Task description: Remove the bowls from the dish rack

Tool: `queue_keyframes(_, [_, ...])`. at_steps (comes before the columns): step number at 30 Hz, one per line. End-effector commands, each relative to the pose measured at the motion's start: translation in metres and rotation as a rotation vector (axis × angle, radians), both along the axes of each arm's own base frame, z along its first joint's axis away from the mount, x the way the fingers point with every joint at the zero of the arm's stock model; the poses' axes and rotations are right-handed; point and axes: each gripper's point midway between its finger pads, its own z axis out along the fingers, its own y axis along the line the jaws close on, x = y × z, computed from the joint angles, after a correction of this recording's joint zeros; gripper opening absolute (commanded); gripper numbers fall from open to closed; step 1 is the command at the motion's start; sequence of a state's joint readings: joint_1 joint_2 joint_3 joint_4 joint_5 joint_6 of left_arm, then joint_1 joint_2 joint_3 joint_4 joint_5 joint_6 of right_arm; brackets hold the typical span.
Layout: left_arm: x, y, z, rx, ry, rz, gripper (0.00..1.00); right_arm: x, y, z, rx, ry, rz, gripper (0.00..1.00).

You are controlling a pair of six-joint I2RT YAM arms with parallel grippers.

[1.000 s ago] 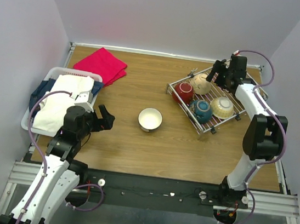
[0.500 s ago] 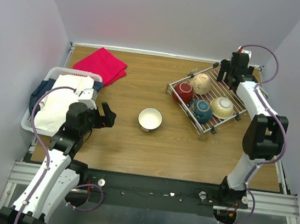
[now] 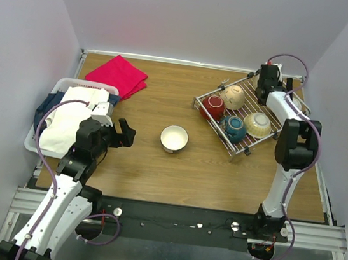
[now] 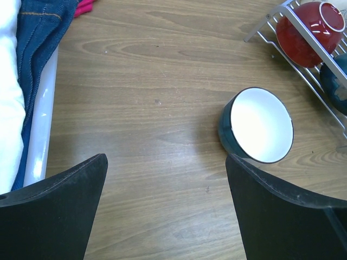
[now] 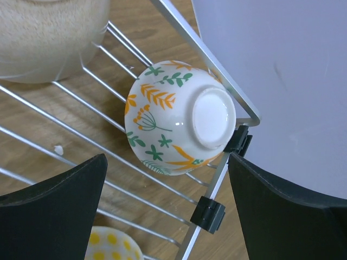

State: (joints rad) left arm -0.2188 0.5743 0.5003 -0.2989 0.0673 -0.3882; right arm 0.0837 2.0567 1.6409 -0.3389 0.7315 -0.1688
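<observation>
right claw (image 5: 167, 158) spread wide, its black fingers at the lower corners of the wrist view, gripping nothing. centred in the gap between them lies a floral bowl (image 5: 173, 116), white with orange and green leaves, tipped over with its foot toward the camera, wedged in a corner of the dish rack (image 3: 248, 105). in the overhead view the rack sits upper right, also holding a tan bowl (image 3: 233, 97), red bowl (image 3: 213, 106), teal bowl (image 3: 234, 128) and cream bowl (image 3: 258, 123). a white-lined bowl (image 3: 174, 138) stands upright on the table (image 3: 155, 172) at centre. left claw (image 3: 124, 133), apart and empty, hovers left of it, beside a white basket (image 3: 81, 82).
</observation>
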Motion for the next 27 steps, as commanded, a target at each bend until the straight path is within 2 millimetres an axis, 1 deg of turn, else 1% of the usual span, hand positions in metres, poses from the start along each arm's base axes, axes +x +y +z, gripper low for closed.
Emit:
queue_keyframes(1, [0.002, -0.002, 0.002, 0.013, -0.028, -0.007, 0.99, 0.010, -0.013, 0.001, -0.111, 0.024, -0.026, 1.00])
queue_keyframes(7, [0.002, -0.003, 0.000, 0.017, -0.022, -0.012, 0.99, 0.012, -0.019, -0.015, -0.174, 0.087, -0.024, 1.00])
queue_keyframes(9, [0.001, -0.004, -0.001, 0.018, -0.021, -0.014, 0.99, 0.012, -0.020, -0.016, -0.194, 0.102, -0.022, 1.00])
queue_keyframes(13, [0.002, -0.004, -0.001, 0.020, -0.020, -0.014, 0.99, 0.013, -0.021, -0.027, -0.204, 0.120, -0.018, 1.00])
queue_keyframes(14, [0.001, -0.004, -0.001, 0.020, -0.020, -0.014, 0.99, 0.013, -0.021, -0.033, -0.210, 0.134, -0.016, 1.00])
queue_keyframes(22, [0.001, -0.005, -0.003, 0.024, -0.012, -0.018, 0.99, 0.010, -0.024, -0.053, -0.242, 0.187, -0.011, 1.00])
queue_keyframes(27, [0.001, -0.006, -0.003, 0.023, -0.011, -0.019, 0.99, 0.006, -0.029, -0.056, -0.284, 0.208, -0.019, 1.00])
